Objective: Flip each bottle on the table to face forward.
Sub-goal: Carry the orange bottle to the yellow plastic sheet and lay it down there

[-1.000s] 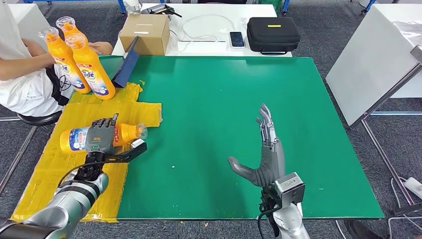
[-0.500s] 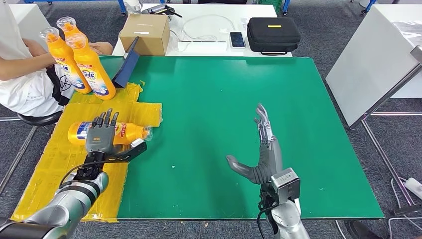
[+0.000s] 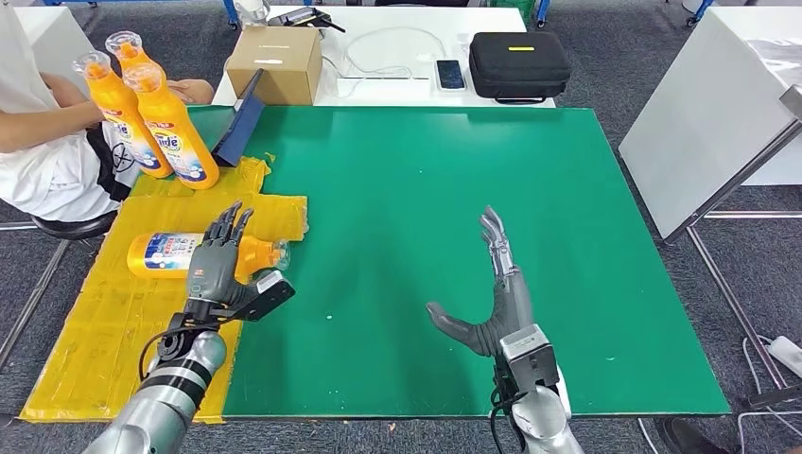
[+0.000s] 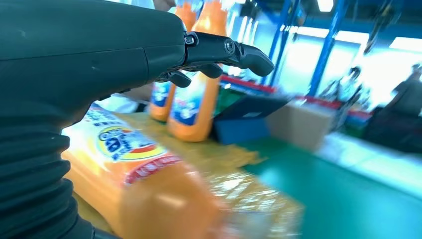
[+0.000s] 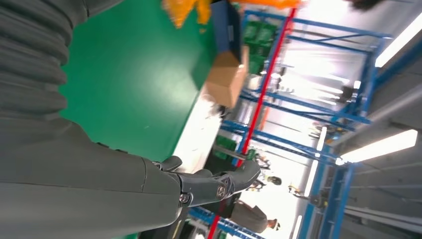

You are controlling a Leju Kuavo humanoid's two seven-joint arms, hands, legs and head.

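Head view, green table with yellow sheet along its left side. Lying bottle on the sheet at near left, on its side, cap end toward the right, blue-and-white label turned upward. Left hand poised just over the bottle's neck end, fingers spread and lifted, grasping nothing; released, by the look of it, though actual contact with the plastic cannot be told from above. Left wrist view: same bottle close beneath the palm, label showing, dark fingertips extended clear of it. Right hand held flat and released above bare green at centre near, well apart from every bottle. Three upright bottles clustered at far left, beside a seated person, one arm just behind them. Cardboard box and black case on the white table beyond.

Step in hand, as judged: flip of the lying bottle apparently complete, label now facing up and hand let go. Next move likely calls for withdrawing the left hand without nudging the bottle into a roll, then addressing another bottle once presented; the upright group lies far left, within reach of the left arm alone.
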